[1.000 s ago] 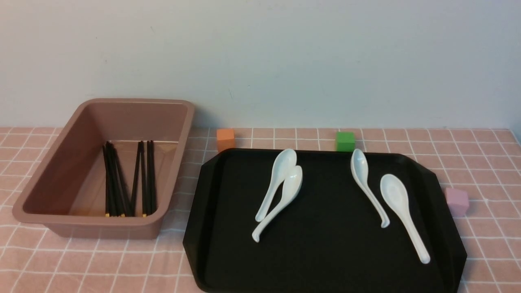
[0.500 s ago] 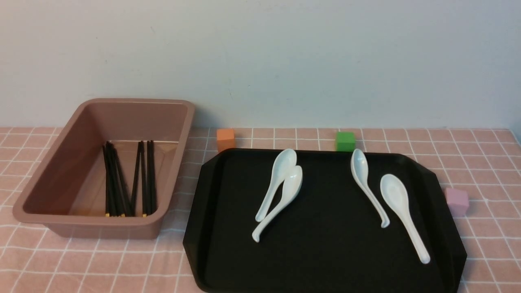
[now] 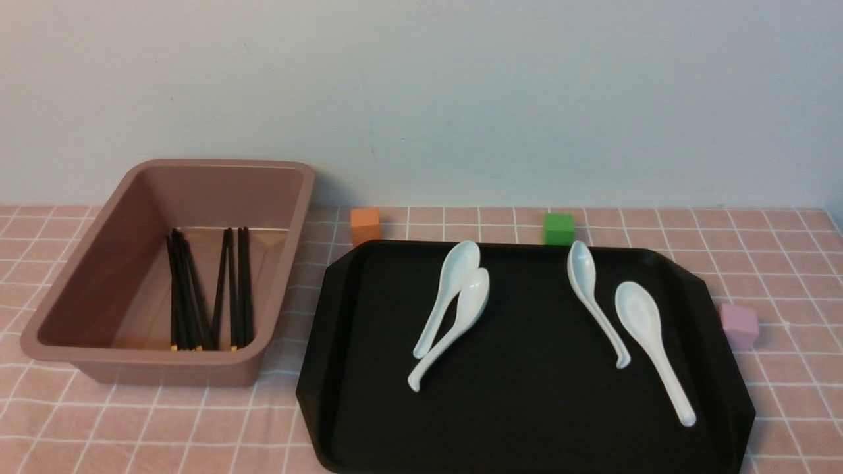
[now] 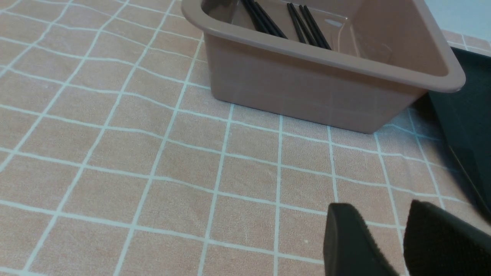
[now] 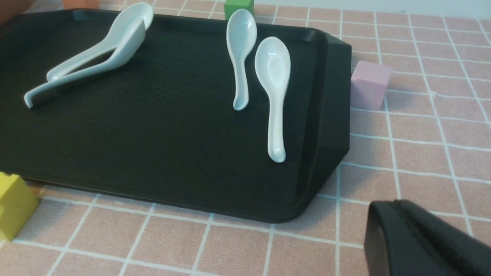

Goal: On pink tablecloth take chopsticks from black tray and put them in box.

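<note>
Pink tablecloth (image 3: pixel 461 224), white grid lines, covers the whole surface. Box (image 3: pixel 79 299), dusty-pink plastic, stands at the left; chopsticks (image 3: pixel 204 289), several black sticks with gold bands at their near ends, lie inside it on the floor, running near to far. Black tray (image 3: pixel 342 368) sits just right of the box, its near-left corner close to the box's near-right corner. On the tray: four white spoons, two overlapping at left-centre (image 3: pixel 454 309), two side by side at the right (image 3: pixel 632 322), bowls toward the far side. Orange cube (image 3: pixel 365 225) and green cube (image 3: pixel 558 228) at the tray's far edge; pink cube (image 3: pixel 739 325) beside its right edge; yellow cube (image 5: pixel 11 205) at its near edge. Left gripper (image 4: pixel 401 239) low over bare cloth near the box, fingers a narrow gap apart, holding nothing. Right gripper (image 5: pixel 414 239) near the tray's near-right corner; one dark mass visible, opening cannot be told.
</note>
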`<state>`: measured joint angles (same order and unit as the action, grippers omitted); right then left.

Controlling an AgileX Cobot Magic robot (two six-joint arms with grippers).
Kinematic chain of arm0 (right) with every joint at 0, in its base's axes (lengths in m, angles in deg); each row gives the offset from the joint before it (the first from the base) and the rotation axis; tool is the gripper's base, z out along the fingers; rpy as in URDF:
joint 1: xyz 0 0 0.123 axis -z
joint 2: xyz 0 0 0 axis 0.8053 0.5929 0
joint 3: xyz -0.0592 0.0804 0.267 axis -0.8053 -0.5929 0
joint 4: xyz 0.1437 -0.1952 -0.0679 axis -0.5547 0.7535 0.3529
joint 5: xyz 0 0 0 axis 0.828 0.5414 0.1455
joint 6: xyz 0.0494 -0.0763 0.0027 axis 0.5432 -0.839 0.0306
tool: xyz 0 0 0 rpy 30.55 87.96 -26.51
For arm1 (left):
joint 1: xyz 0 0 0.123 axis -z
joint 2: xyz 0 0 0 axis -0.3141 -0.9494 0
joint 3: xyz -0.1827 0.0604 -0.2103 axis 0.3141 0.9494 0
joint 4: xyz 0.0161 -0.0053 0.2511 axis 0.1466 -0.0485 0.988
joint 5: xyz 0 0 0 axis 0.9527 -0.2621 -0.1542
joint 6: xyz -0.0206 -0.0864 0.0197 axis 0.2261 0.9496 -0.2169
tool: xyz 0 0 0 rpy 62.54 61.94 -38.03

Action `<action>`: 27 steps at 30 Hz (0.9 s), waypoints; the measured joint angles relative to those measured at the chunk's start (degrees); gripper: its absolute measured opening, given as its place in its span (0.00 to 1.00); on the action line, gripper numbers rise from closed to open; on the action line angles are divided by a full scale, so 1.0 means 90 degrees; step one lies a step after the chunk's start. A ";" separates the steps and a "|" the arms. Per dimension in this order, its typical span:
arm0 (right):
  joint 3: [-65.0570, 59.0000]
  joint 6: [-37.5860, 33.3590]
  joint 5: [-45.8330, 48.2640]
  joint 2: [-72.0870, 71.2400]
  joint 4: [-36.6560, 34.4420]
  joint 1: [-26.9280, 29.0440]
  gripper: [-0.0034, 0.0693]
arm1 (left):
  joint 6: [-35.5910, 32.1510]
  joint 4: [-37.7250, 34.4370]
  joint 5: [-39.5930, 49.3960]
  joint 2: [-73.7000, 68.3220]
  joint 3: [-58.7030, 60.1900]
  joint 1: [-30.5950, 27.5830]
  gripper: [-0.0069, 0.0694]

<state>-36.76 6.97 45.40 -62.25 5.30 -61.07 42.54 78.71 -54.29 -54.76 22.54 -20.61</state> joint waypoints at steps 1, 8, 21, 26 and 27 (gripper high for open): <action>0.0000 0.0000 0.0000 0.0000 0.0000 0.0000 0.06 | 0.0000 0.0000 0.0000 0.0000 0.0000 0.0000 0.40; 0.0000 0.0000 0.0000 0.0000 0.0000 0.0000 0.08 | 0.0000 0.0000 0.0000 0.0000 0.0000 0.0000 0.40; 0.0000 0.0000 0.0000 0.0000 0.0000 0.0000 0.09 | 0.0000 0.0000 0.0000 0.0000 0.0000 0.0000 0.40; 0.0000 0.0000 0.0000 0.0000 0.0000 0.0000 0.10 | 0.0000 0.0000 0.0000 0.0000 0.0000 0.0000 0.40; 0.0000 0.0000 0.0000 0.0000 0.0000 0.0000 0.10 | 0.0000 0.0000 0.0000 0.0000 0.0000 0.0000 0.40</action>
<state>-36.76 6.97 45.40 -62.25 5.30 -61.07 42.54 78.71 -54.29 -54.76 22.54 -20.61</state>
